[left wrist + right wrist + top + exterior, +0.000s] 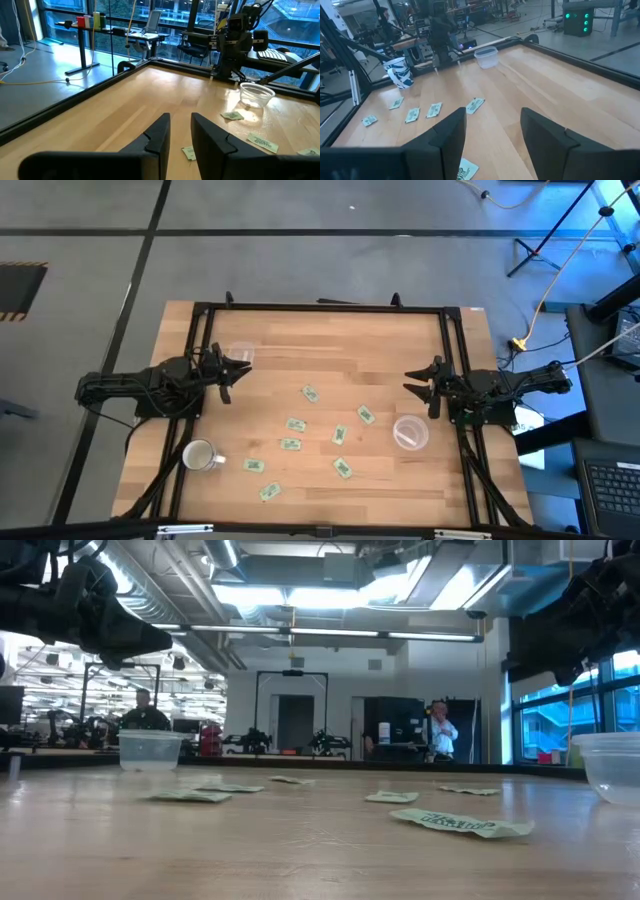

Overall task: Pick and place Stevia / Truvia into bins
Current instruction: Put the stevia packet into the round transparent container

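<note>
Nothing picked yet: left gripper and right gripper hover empty with fingers apart, sachets scattered mid-table between the bins (next: descend onto one).

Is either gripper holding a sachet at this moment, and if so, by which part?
Nothing is held. The left gripper and right gripper are both open and empty, raised at opposite table edges; the sachets all lie on the table.

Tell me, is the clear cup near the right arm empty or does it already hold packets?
Empty. The clear cup shows only its see-through bottom from above, and the green packets all lie flat on the table outside it.
</note>
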Controlling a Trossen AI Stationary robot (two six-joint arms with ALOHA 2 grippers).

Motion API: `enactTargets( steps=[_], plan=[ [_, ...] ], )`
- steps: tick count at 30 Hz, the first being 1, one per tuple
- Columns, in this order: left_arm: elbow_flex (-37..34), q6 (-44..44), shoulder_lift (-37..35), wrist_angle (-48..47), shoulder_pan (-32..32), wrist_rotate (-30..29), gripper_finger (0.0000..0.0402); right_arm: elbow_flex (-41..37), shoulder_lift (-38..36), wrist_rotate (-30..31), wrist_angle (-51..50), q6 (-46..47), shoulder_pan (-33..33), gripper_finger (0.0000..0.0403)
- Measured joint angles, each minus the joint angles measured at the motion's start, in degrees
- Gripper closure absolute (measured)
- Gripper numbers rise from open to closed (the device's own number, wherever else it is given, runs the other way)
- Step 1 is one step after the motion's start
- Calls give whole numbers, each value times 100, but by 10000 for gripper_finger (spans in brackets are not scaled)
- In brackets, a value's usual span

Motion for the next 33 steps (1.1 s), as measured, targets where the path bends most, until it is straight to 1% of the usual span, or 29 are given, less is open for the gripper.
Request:
enactTargets(
  steps=[16, 21, 24, 27, 31, 33],
  plan=[
    [1, 0, 0, 0, 1, 1, 329, -1, 0, -1, 125, -8, 0, 211],
    [1, 0, 1, 1, 2, 1, 329, 0, 0, -2, 124, 244, 0, 211],
    [1, 0, -1, 1, 0, 1, 329, 0, 4, 3, 227, -22, 0, 211],
    [1, 0, 1, 0, 2, 1, 329, 0, 2, -5, 661, -234, 0, 211],
    [-1, 0, 1, 0, 1, 0, 329, 32, 38, -3, 1479, -879, 0, 211],
    [0, 0, 0, 0, 1, 1, 329, 196, 163, -7, 1508, -1112, -3, 211]
  ],
)
